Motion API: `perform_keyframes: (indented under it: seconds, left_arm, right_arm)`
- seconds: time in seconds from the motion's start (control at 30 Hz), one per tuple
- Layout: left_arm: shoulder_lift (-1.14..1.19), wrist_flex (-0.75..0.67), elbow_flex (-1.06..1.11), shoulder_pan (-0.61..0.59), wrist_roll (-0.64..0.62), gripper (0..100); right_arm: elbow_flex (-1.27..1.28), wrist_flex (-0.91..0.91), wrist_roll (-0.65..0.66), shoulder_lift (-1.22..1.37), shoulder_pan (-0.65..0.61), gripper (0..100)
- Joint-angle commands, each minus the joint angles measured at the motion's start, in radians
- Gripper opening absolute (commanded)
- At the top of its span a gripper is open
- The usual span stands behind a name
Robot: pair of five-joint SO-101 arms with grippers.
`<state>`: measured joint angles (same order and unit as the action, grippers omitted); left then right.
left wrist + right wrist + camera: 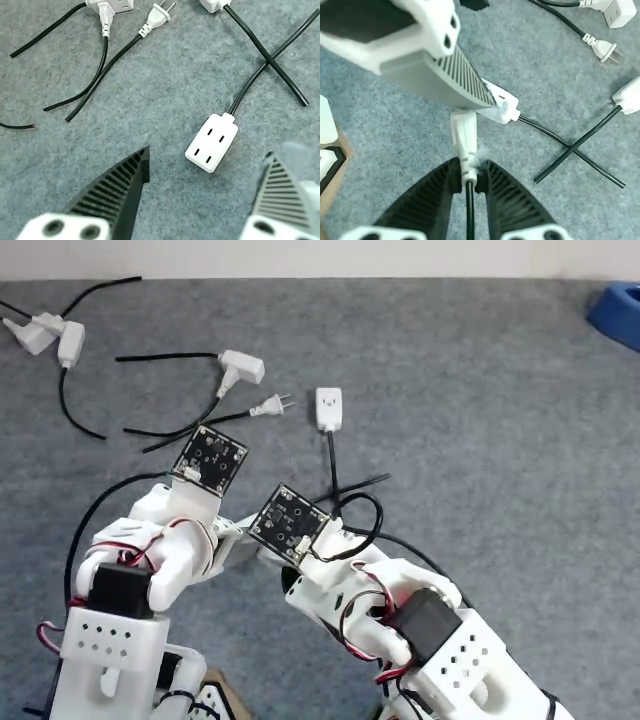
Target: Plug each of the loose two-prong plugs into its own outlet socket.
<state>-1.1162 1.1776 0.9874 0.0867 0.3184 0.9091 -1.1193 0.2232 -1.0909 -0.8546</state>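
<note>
My right gripper (470, 167) is shut on a white two-prong plug (464, 132) by its cable end. The plug's front points at a white outlet socket (502, 106) lying flat on the grey carpet; whether the two touch is hidden. One grey finger (445, 80) of the left arm hangs over that socket. In the left wrist view the same socket (211, 148) lies between the fingers of my open left gripper (206, 152). A loose plug (270, 406) lies farther out, next to another empty socket (328, 408).
A plug and socket joined together (240, 365) lie beyond the loose plug, and another joined pair (45, 335) sits at the far left. Black cables cross (267, 59) near the socket. A blue object (618, 312) sits at the far right edge.
</note>
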Motion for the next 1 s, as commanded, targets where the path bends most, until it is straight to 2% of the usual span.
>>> perform_keyframes:
  seconds: [0.0,0.1,0.23,0.33,0.43,0.6,0.8,0.97]
  left_arm:
    - [0.002,-0.008,-0.002,-0.001,0.009,35]
    - [0.001,-0.009,-0.025,-0.039,0.008,35]
    - [0.001,-0.009,-0.113,-0.252,-0.031,35]
    - [0.001,-0.009,-0.133,-0.36,-0.035,35]
    - [0.002,-0.011,-0.107,-0.432,-0.031,35]
    - [0.002,-0.104,0.021,-0.562,-0.026,35]
    - [0.002,-0.184,0.15,-0.762,0.075,35]
    - [0.001,-0.334,0.286,-0.885,0.115,35]
  right_arm:
    - [-0.079,-0.002,0.009,-0.019,-0.004,0.7]
    - [-0.077,-0.005,0.012,-0.008,0.001,0.7]
    - [-0.107,-0.018,0.014,0.073,0.004,0.7]
    - [-0.191,-0.019,0.012,0.168,0.044,0.7]
    - [-0.312,-0.058,0.012,0.295,0.077,0.7]
    - [-0.529,-0.159,0.012,0.593,0.134,0.7]
    - [-0.837,-0.349,0.012,0.972,0.136,0.7]
    - [-1.26,-0.615,0.003,1.297,0.131,0.7]
